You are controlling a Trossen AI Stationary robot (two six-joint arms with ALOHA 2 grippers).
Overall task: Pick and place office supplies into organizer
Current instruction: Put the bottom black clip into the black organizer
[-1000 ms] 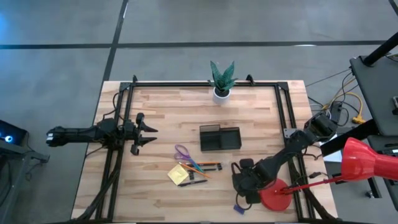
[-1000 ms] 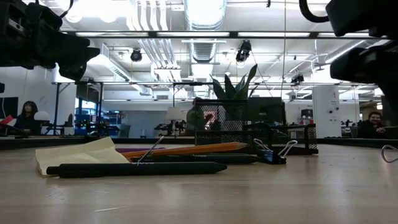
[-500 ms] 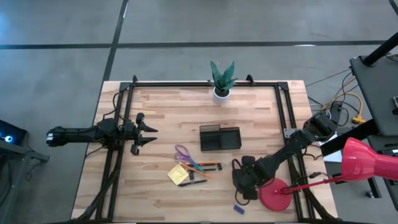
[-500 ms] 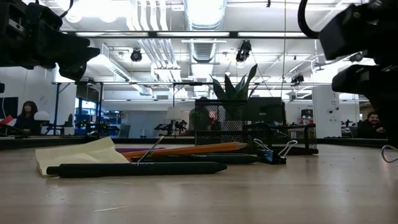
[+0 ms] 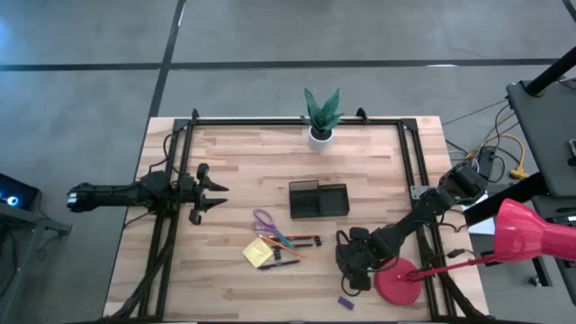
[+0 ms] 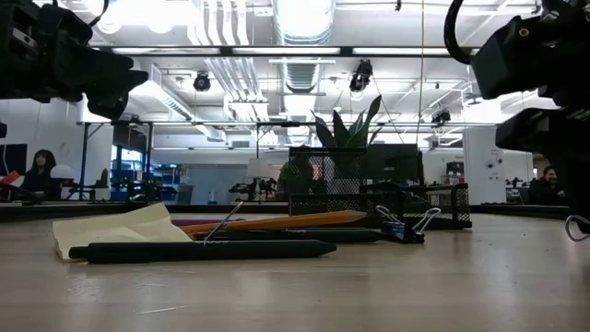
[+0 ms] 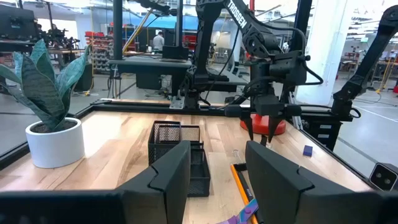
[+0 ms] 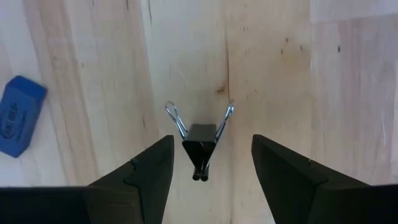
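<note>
Right wrist view: right gripper (image 8: 211,165) open over binder clip (image 8: 200,140); clip (small, slippery) may skid away; left gripper (image 5: 216,191) waits open.

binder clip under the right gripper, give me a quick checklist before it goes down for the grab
1. Right gripper open: ok.
2. Binder clip lined up between its fingers: ok.
3. Blue eraser out of the closing path: ok, it lies off to one side.
4. Red lamp base clear of the arm: cannot tell, it sits close.
5. Organizer free to receive: ok, both compartments look empty.
6. Left gripper out of the way: ok, waiting at the table's left edge.
</note>
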